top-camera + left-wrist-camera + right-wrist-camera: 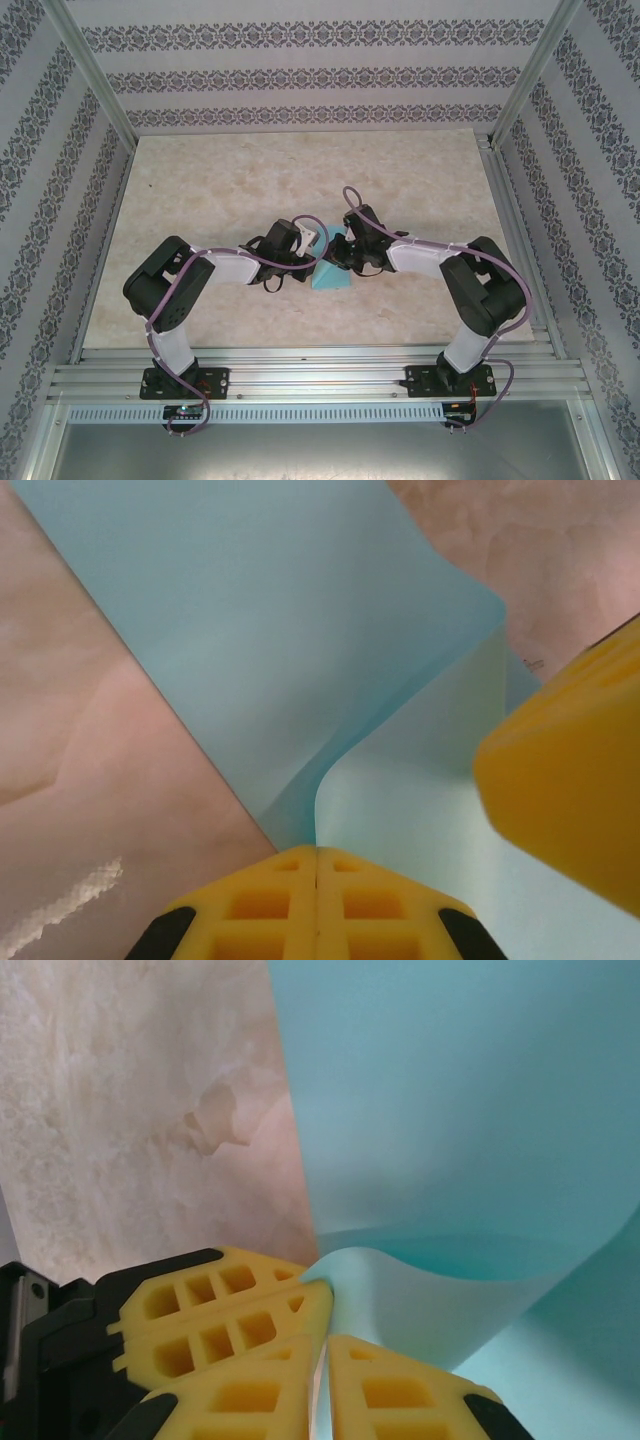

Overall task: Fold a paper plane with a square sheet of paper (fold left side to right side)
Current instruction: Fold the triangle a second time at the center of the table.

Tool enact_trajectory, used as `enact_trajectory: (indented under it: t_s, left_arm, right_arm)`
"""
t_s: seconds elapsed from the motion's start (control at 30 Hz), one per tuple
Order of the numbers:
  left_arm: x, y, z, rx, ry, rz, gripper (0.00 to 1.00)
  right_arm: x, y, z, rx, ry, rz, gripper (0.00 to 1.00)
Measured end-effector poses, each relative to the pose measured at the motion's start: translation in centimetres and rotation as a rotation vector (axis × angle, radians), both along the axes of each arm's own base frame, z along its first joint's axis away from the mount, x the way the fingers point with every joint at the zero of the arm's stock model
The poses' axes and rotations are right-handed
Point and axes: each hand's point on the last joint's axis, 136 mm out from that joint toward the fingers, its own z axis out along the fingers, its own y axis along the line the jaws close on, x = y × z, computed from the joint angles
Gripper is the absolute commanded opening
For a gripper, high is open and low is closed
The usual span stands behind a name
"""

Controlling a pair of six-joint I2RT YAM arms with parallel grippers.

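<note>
The thin light-blue square sheet of paper (330,272) is being held at the middle of the pale marbled table (200,200). Its curled edge is being pinched tight by the left gripper (317,855). Because the sheet is being bent in a soft curve, a crooked crease could be made, or the paper could be torn if it is being pulled two ways. Much of the sheet is being hidden by the grippers from above, and its corners are being cut off up close, so how well the edges match cannot be told.
</note>
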Motion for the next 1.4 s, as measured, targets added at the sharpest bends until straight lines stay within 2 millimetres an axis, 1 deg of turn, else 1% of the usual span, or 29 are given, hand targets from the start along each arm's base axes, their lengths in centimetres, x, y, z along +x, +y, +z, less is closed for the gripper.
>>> enact_trajectory:
  t_s: [0.13,0.5,1.07,1.4]
  left_arm:
    - [0.0,0.0,0.0,0.0,0.0,0.0,0.0]
    - [0.0,0.0,0.0,-0.006,-0.008,-0.001,0.0]
    - [-0.1,0.0,0.0,-0.002,-0.024,0.003,0.0]
    - [-0.1,0.0,0.0,-0.002,-0.024,0.004,0.0]
  right_arm:
    - [-0.2,0.3,-0.8,-0.004,0.017,0.007,0.13]
    - [-0.5,0.3,-1.6,-0.017,0.034,0.013,0.13]
    - [-0.6,0.3,-1.8,-0.023,0.039,0.016,0.13]
    - [-0.8,0.2,-2.6,-0.034,0.054,0.016,0.11]
